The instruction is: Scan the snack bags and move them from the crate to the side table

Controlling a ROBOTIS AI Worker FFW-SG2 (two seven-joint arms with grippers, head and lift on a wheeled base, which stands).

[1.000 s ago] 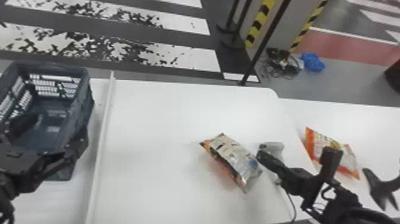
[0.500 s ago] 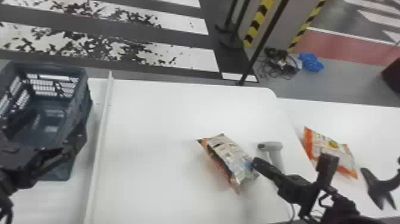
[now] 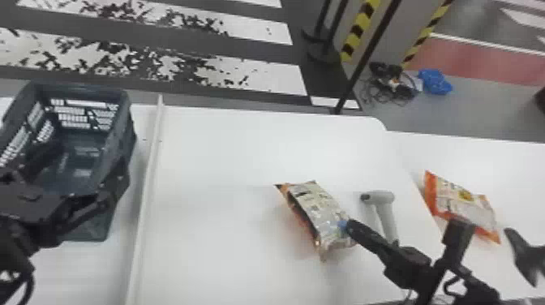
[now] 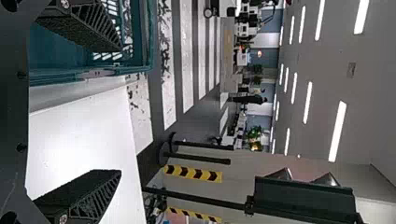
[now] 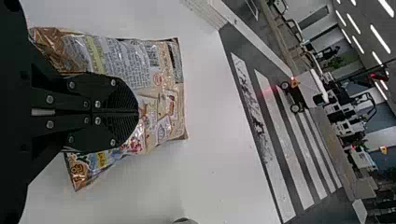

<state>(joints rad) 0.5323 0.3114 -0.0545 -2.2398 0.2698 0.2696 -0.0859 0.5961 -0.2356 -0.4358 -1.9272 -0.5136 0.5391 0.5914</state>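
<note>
In the head view, my left gripper (image 3: 91,156) is over the dark crate (image 3: 121,121) at the left; the left wrist view has that gripper (image 4: 119,111) open beside the crate wall (image 4: 140,65). My right gripper (image 3: 349,226) is shut on the near right end of a snack bag (image 3: 316,207) above the white table. Seen from the right wrist, the gripper's (image 5: 137,113) fingers meet over the creased bag (image 5: 161,88), hiding part of it. A grey scanner (image 3: 379,197) stands just right of this bag. Another orange snack bag (image 3: 458,200) lies on the side table (image 3: 482,158).
A raised white strip (image 3: 148,190) divides the crate's side from the main tabletop (image 3: 227,150). Beyond the back edge stand a thin black pole (image 3: 367,56) and striped posts. A dark curved object (image 3: 525,255) is at the far right.
The right gripper has shifted slightly toward the near side, and the held bag has turned a little with it. More of the scanner is exposed. The left arm stays over the crate.
</note>
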